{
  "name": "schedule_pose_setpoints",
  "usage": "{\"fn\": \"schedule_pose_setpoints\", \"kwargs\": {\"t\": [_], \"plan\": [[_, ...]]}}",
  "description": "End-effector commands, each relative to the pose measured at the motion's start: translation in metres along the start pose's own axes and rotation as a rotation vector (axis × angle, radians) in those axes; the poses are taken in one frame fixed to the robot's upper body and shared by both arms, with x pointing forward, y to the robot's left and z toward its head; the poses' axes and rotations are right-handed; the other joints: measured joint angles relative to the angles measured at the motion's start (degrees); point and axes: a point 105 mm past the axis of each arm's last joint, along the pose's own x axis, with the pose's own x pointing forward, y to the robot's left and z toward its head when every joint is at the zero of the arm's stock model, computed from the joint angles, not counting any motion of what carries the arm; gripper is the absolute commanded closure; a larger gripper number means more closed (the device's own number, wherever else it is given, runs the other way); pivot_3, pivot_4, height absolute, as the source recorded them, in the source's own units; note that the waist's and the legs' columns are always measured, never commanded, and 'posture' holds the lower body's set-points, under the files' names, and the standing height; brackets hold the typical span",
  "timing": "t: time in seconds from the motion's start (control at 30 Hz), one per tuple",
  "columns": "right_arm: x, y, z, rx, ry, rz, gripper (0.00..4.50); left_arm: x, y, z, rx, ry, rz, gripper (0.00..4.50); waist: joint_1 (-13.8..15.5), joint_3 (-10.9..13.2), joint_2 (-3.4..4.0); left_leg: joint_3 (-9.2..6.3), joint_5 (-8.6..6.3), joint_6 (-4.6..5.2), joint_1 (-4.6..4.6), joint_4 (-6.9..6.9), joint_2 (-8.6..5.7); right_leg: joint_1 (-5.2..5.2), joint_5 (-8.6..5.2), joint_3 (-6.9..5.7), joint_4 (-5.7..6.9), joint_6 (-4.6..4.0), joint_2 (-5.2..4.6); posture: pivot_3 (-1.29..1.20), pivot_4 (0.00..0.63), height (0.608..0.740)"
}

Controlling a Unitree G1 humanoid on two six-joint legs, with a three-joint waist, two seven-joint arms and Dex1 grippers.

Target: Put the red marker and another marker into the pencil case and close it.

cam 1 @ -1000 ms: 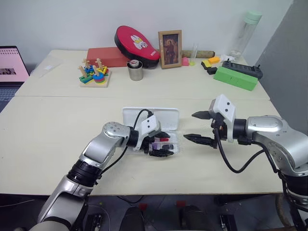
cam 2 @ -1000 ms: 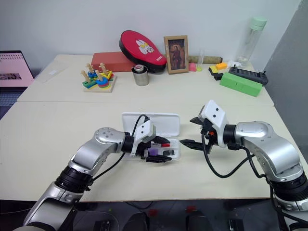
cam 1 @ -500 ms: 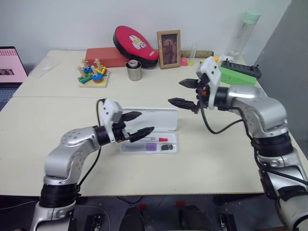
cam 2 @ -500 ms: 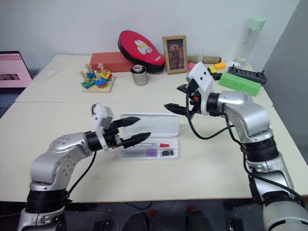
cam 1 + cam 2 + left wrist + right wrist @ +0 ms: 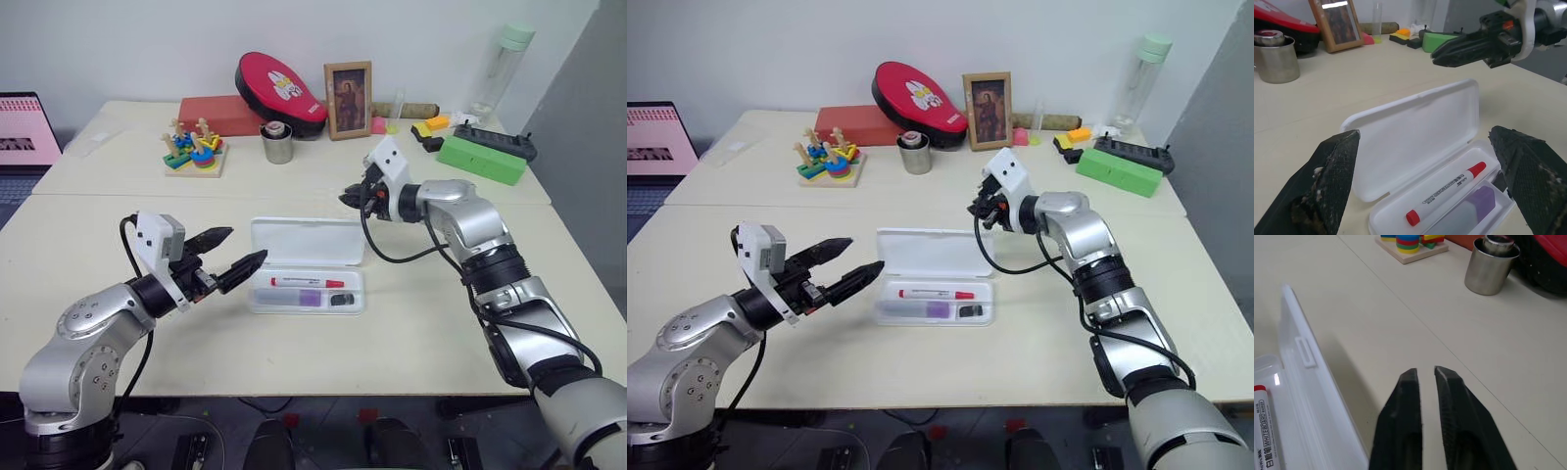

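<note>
The white pencil case (image 5: 306,240) lies open mid-table, its lid tipped back. In its tray lie the red marker (image 5: 307,283), the lilac highlighter (image 5: 309,297) and a small black object (image 5: 338,300). My left gripper (image 5: 247,244) hangs open just left of the case, pointing at it, with nothing between its fingers. My right gripper (image 5: 349,196) is shut and empty, hovering behind the lid's far right corner. The left wrist view looks over the lid (image 5: 1415,132), the red marker (image 5: 1447,191) and the right gripper (image 5: 1437,54). The right wrist view has the shut fingers (image 5: 1410,396) beside the lid's edge (image 5: 1300,352).
Along the back of the table stand a steel cup (image 5: 276,143), a wooden stacking toy (image 5: 193,152), a red pad (image 5: 277,88) on a red box, a picture frame (image 5: 347,98), a green box (image 5: 480,157) and a bottle (image 5: 500,69). A laptop (image 5: 27,132) sits far left.
My left gripper has drawn out of the case to the left and stands open. My right gripper has swung forward and left to behind the lid and has shut.
</note>
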Motion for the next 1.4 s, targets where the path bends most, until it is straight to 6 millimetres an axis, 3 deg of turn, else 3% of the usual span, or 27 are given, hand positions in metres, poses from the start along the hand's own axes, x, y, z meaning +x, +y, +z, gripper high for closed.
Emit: {"fn": "schedule_pose_setpoints", "kwargs": {"t": [0.03,0.6,1.03,1.23,1.4], "plan": [[0.001,0.002,0.016,-0.078,-0.013,0.029,4.47,-0.002,-0.005,0.013,0.027,-0.036,-0.003,0.00,0.0,0.0,0.01,0.00,0.00,0.00,0.00,0.00,0.00,0.00,0.00,0.00,0.00,0.00,0.00,0.00,0.150,0.740],[-0.015,0.069,0.004,-0.188,-0.001,0.356,4.47,-0.013,-0.014,0.002,0.003,0.074,-0.072,0.00,-0.1,0.0,0.02,0.00,0.00,0.00,0.03,-0.03,0.02,-0.01,0.00,0.00,0.01,0.00,0.01,0.00,0.150,0.740],[-0.012,0.125,-0.035,-0.235,0.074,0.463,4.47,-0.018,-0.018,-0.003,-0.016,0.132,-0.131,0.00,-0.1,0.0,0.00,0.00,0.00,-0.01,0.04,-0.02,0.03,-0.04,-0.01,0.00,-0.01,0.01,0.01,0.00,0.150,0.740],[-0.012,0.139,-0.060,-0.304,0.147,0.485,4.47,-0.017,-0.019,-0.007,-0.014,0.152,-0.142,0.00,0.0,0.0,-0.04,0.00,0.00,-0.01,0.03,-0.02,0.02,-0.05,-0.01,0.01,-0.05,0.01,0.01,0.00,0.150,0.740],[-0.010,0.139,-0.070,-0.350,0.183,0.473,4.47,-0.017,-0.020,-0.009,-0.013,0.163,-0.144,0.00,0.0,0.0,-0.02,0.01,0.00,-0.01,0.11,-0.02,0.04,-0.07,-0.02,0.00,-0.04,0.02,0.02,0.00,0.150,0.740]]}}
